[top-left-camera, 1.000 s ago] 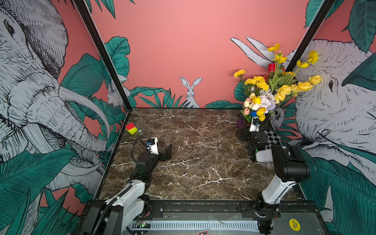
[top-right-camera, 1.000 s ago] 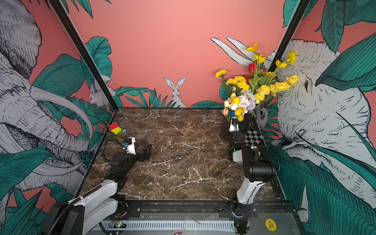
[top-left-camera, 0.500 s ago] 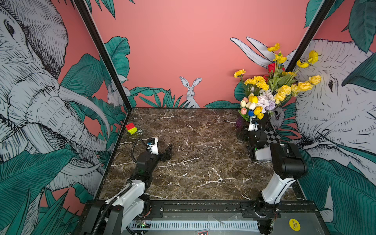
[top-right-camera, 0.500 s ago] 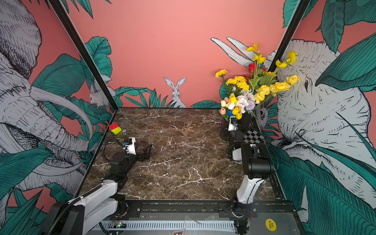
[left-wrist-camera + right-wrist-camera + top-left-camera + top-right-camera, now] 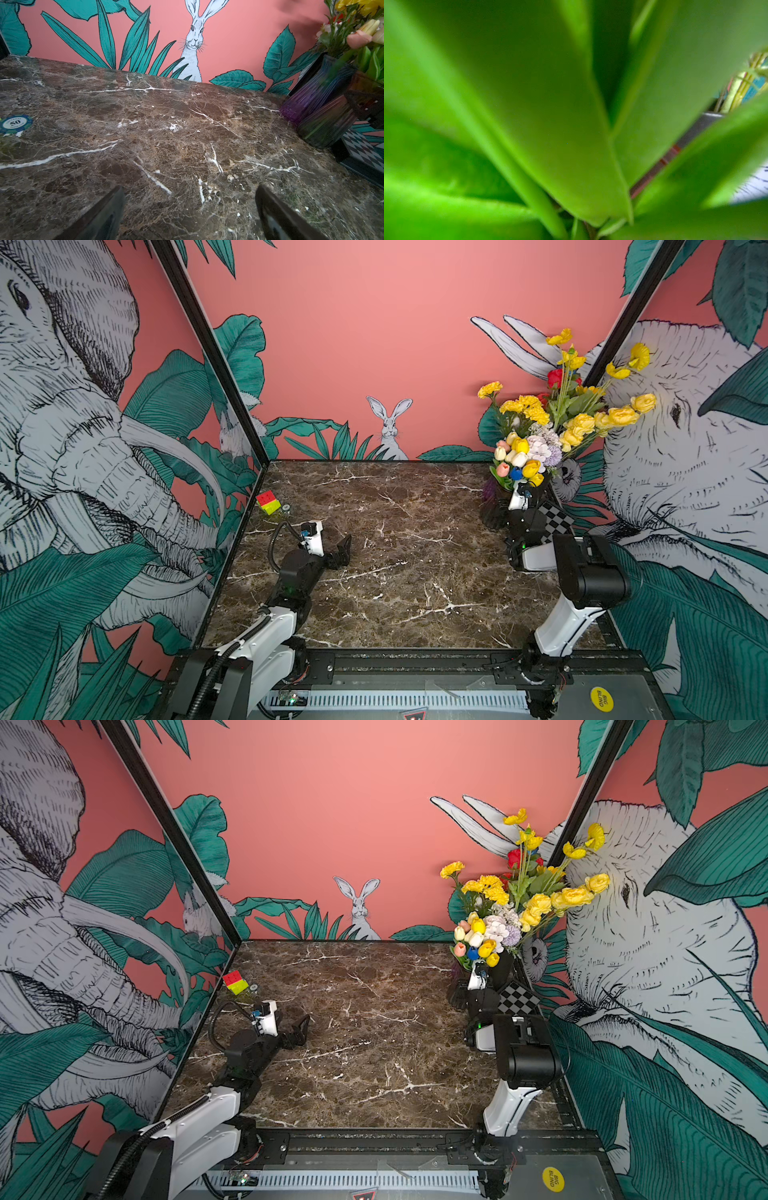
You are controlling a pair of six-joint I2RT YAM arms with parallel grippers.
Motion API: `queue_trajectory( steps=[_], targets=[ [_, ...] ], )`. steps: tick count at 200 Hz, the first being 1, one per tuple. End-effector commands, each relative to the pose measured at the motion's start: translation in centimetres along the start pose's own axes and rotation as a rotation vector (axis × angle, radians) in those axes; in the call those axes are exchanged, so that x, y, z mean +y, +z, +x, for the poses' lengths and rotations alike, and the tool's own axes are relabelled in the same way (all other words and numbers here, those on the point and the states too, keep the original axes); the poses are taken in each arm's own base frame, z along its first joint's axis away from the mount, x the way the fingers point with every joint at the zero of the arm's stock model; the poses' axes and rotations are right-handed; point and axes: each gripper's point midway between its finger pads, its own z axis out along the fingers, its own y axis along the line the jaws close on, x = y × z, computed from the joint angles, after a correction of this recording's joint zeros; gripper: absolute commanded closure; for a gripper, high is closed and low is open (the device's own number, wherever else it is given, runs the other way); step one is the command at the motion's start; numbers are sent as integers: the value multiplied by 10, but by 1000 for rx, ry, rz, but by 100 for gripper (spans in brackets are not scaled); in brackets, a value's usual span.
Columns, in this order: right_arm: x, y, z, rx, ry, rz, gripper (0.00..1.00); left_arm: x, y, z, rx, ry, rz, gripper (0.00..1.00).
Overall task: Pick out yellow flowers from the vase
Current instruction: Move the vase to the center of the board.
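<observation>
At the mouth of the dark ribbed vase (image 5: pixel 493 512), the right gripper (image 5: pixel 536 489) is buried in tulip foliage. Its wrist view shows only blurred green leaves (image 5: pixel 571 124), so it cannot be told whether its fingers are apart or clamped on something. Well away from the vase, across the marble table (image 5: pixel 415 572), the left gripper (image 5: pixel 191 216) sits low with its fingers spread wide and empty.

The yellow flowers (image 5: pixel 528 408) stand in more than one vase, mixed with red, lilac-white and other heads. Their long axes run along the stems. The thin-petalled sprays (image 5: pixel 559 337) rise almost straight up from their vase. The rose-like heads (image 5: pixel 621 415) lean up and away from it towards the side wall. The small yellow tulips (image 5: pixel 531 467) sit lowest, tipped out over their own vase's rim towards the open table.

The step in hand looks to be taking hold of the tulips' vase itself to move it. Doing it well likely means closing on the vase itself, not a slippery leaf, just below the rim. The move should then keep the vase upright rather than levering it over. Crowded against the yellow ones are pink, white and blue tulips, so a broad grip on the stems later risks lifting the wrong colours too.
</observation>
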Motion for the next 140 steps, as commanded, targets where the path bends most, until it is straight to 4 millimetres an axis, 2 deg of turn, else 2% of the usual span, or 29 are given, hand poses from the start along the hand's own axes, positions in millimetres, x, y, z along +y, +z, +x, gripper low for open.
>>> queue_trajectory(
  steps=[1,52,89,125,140],
  targets=[
    [20,-6,-46,-137,25,-58,54,-2,-1,-3,-23,19,5,1],
    [67,-10,-44,-132,18,-135,56,-2,-1,-4,-27,20,2,1],
    [116,-11,-38,-120,18,-214,56,-2,-2,-5,-28,22,0,1],
    [161,-15,-41,-128,50,-293,57,-2,-2,-6,-29,22,-2,1],
    [188,-18,-44,-136,52,-343,57,-2,-2,-6,-29,23,-1,1]
  ],
)
